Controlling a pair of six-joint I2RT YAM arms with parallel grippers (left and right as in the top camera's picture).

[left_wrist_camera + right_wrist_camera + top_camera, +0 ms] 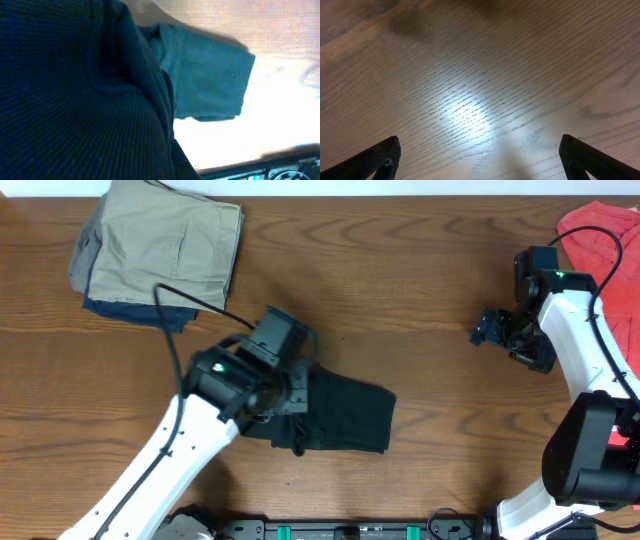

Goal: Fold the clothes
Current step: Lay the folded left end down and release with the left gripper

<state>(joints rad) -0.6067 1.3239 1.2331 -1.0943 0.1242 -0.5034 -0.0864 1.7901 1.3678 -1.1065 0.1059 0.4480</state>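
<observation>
Black T-shirt against left jaws, grip unclear; right jaws wide, empty; khaki stack, red cloth apart.

Overhead looks straight down on the whole tabletop. Left wrist sits tight against the black T-shirt, seen lower centre overhead; right wrist closely faces bare tabletop.

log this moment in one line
left arm: on folded black soft-fabric T-shirt, grip hidden | right fingers: open over brown wooden table, empty
</observation>
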